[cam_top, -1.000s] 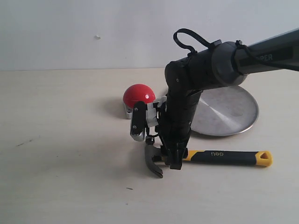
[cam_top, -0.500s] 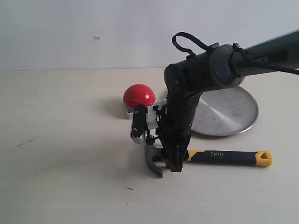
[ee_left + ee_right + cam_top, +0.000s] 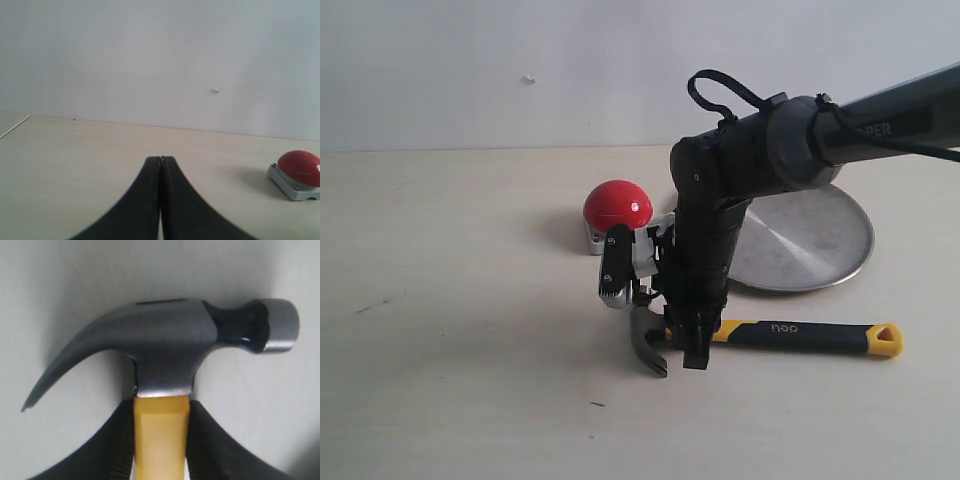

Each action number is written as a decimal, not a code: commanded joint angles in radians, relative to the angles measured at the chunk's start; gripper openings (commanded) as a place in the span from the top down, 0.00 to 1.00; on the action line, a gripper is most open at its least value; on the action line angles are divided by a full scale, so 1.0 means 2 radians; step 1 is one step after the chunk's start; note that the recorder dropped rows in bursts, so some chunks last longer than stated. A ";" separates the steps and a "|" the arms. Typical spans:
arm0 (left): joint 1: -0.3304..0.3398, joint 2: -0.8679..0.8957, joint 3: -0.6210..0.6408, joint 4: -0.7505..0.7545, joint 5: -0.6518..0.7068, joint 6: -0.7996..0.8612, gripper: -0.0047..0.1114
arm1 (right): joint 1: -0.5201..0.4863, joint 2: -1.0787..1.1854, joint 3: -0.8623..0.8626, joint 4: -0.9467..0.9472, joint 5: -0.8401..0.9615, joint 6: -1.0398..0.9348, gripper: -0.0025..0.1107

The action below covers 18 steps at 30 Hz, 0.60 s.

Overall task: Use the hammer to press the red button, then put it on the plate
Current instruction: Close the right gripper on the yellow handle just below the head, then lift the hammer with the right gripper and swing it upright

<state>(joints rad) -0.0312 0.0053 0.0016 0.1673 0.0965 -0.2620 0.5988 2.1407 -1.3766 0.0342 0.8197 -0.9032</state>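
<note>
Right gripper: black fingers sit one on each side of the hammer's yellow neck, just under the steel head, pressed against it with no gap showing. Reads as clamped on the handle.

Hammer lies flat on the table, low in the centre of the exterior frame. Long axis runs left to right, head at the left under the wrist, yellow holed end out at lower right. Claw points to the near edge of the frame.

Red button stands up and left of the hammer head, near but apart. Bare table between them; only the gripper's own side bracket hangs in that gap.

Plate lies upper right, just behind the handle, not touching it.

Left gripper: fingers together, holding nothing, out of the exterior frame. The right arm is the one on the tool.

Judgement: lift next, then carry the head up and left.
</note>
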 commanded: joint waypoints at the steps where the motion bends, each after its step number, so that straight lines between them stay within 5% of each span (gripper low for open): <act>1: 0.001 -0.003 -0.001 -0.002 -0.006 0.000 0.96 | -0.003 0.011 0.001 -0.005 0.001 0.034 0.98; 18: 0.001 -0.003 -0.001 -0.002 -0.006 0.000 0.96 | -0.003 -0.118 -0.012 0.106 0.073 0.179 0.98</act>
<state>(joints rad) -0.0312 0.0053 0.0016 0.1673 0.0965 -0.2620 0.5988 1.9547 -1.3879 0.1734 0.9676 -0.5870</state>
